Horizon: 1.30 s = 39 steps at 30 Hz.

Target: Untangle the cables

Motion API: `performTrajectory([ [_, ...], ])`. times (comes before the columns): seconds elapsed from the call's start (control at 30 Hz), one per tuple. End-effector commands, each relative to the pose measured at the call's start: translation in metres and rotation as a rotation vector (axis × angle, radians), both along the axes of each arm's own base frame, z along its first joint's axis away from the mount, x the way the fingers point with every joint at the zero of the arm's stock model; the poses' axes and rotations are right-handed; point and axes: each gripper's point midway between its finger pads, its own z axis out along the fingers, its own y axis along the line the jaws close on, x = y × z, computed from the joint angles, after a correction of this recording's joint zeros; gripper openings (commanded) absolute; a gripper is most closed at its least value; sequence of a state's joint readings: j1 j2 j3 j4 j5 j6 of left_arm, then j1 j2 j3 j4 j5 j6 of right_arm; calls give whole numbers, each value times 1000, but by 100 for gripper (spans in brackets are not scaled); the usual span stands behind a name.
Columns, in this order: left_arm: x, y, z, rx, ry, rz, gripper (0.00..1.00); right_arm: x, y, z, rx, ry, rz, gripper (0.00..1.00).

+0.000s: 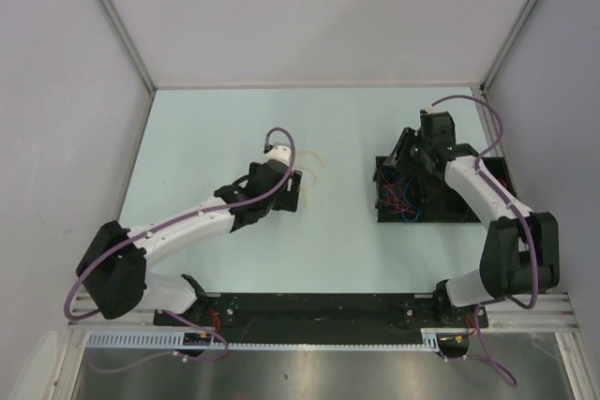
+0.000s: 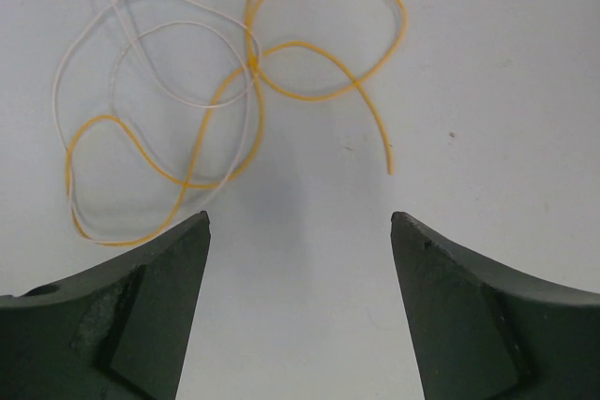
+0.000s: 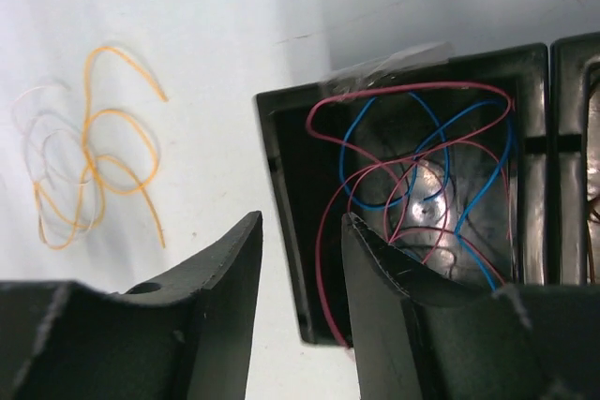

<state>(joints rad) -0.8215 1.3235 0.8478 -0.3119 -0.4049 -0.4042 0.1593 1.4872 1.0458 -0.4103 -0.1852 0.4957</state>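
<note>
An orange cable (image 2: 255, 58) and a pale pink cable (image 2: 56, 91) lie looped through each other on the table, just ahead and left of my left gripper (image 2: 300, 222). That gripper is open and empty, hovering over bare table. In the top view the pair (image 1: 317, 170) lies right of the left gripper (image 1: 296, 186). Red (image 3: 412, 89) and blue (image 3: 344, 161) cables lie tangled inside a black tray (image 3: 278, 189). My right gripper (image 3: 302, 222) is open, its jaws either side of the tray's left wall, with a red strand running along the right finger's inner side.
The black tray (image 1: 427, 218) sits at the right of the table and has a second compartment (image 3: 577, 156) to its right. The orange and pale cables also show in the right wrist view (image 3: 89, 128). Grey walls enclose the table on three sides.
</note>
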Motion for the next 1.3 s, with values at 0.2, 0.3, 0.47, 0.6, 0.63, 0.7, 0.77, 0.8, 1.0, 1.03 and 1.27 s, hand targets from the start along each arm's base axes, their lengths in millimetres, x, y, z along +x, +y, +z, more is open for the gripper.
performTrajectory([
  [0.2, 65, -11, 3, -47, -37, 69, 78, -34, 7, 64, -91, -131, 23, 46],
  [0.3, 86, -18, 1, -33, -40, 64, 76, -45, 13, 67, -100, -133, 44, 46],
  [0.47, 122, -26, -5, 14, -41, 47, 72, -67, 15, 59, -83, -115, 74, 46],
  [0.6, 142, -26, -24, 51, -4, 35, 68, -79, 12, 55, -83, -111, 77, 46],
  [0.63, 146, -27, -30, 55, 7, 33, 65, -80, 12, 55, -82, -111, 78, 46],
  [0.7, 151, -26, -36, 63, 18, 29, 64, -84, 11, 54, -85, -108, 87, 46],
  [0.77, 154, -23, -45, 80, 34, 42, 63, -85, 11, 52, -86, -107, 95, 47],
  [0.8, 154, -21, -49, 87, 44, 47, 63, -86, 12, 49, -85, -103, 101, 47],
  [1.0, 156, -21, -68, 87, 74, 47, 59, -87, 17, 37, -66, -86, 124, 46],
  [1.03, 157, -19, -71, 89, 80, 55, 58, -88, 18, 36, -63, -84, 127, 46],
  [1.27, 153, -15, -84, 84, 105, 72, 44, -88, 16, 28, -68, -69, 129, 46],
])
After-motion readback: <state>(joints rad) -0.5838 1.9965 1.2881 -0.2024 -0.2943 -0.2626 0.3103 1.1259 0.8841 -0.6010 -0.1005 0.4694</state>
